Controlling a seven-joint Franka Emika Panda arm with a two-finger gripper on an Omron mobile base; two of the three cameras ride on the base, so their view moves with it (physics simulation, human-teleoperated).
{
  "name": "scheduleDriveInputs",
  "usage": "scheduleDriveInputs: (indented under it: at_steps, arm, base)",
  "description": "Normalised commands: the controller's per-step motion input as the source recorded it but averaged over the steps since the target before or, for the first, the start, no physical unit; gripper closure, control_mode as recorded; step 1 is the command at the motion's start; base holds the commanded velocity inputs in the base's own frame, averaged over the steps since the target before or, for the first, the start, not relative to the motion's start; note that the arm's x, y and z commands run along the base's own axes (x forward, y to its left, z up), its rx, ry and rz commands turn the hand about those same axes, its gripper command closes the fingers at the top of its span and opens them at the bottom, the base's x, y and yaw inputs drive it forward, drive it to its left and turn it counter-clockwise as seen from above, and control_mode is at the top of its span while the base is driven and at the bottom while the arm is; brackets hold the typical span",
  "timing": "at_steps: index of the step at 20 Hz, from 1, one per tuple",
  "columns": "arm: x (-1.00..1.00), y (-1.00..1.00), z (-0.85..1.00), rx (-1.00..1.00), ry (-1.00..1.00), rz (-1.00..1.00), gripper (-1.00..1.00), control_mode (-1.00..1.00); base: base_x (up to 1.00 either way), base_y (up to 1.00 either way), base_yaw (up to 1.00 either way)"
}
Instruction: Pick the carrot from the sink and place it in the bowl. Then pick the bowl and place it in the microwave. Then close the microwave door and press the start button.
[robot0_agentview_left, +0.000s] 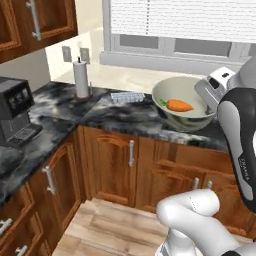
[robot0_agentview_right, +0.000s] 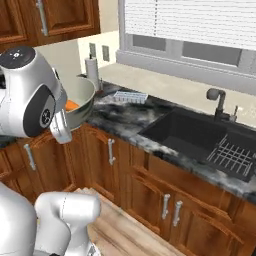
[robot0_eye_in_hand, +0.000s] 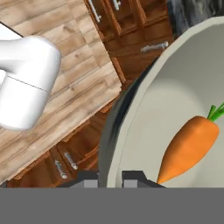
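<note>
The pincer (robot0_eye_in_hand: 110, 177) is pinching the rim of the bowl (robot0_agentview_left: 182, 103), one fingertip (robot0_eye_in_hand: 87, 177) on the outer wall and the other inside; a rim grip is what a wide bowl allows, since the jaws cannot span its body. The bowl hangs off the pincer's tips, lifted clear of the marbled counter (robot0_agentview_left: 120, 116) and out over the cabinet fronts (robot0_agentview_left: 131, 165), tilted slightly. The carrot (robot0_agentview_left: 178, 105) lies inside the bowl, just beyond the inner fingertip, its leafy end pointing away from the pincer; it rests on the low part of the curved floor, so the tilt holds it there. The sink (robot0_agentview_right: 200, 136) sits well off to the pincer's side. By judgement, the carrying stage toward the microwave is in hand; excess tilt risks the carrot rolling out.
</note>
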Motion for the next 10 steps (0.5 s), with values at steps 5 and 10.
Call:
scheduleDriveInputs:
  at_steps: [5,10]
  arm:
    - [0.0,0.0,0.0,0.0,0.0,0.0,1.0,1.0]
    - [0.0,0.0,0.0,0.0,0.0,0.0,1.0,1.0]
  base:
    - [-0.57,0.27,0.88]
    - [-0.44,0.16,0.9]
